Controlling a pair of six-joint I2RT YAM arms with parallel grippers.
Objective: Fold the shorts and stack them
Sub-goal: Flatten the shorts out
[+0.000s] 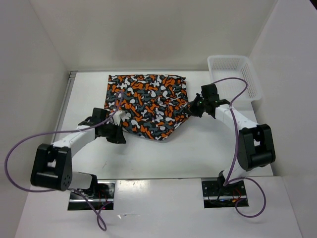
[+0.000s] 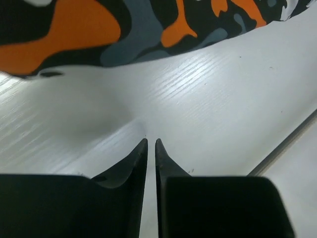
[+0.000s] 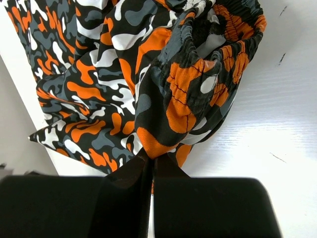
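The camouflage shorts (image 1: 147,105), in orange, grey, black and white, lie spread on the white table's far middle. My right gripper (image 1: 192,108) is shut on their right edge; in the right wrist view its jaws (image 3: 152,158) pinch a bunched fold by the elastic waistband (image 3: 198,74), lifted slightly off the table. My left gripper (image 1: 120,135) sits at the shorts' lower left edge. In the left wrist view it (image 2: 151,144) is shut and empty on bare table, with the shorts' edge (image 2: 99,34) just beyond the fingertips.
A white mesh basket (image 1: 233,74) stands at the far right, just behind my right arm. White walls enclose the table on the left, back and right. A purple cable (image 1: 29,144) loops from each arm.
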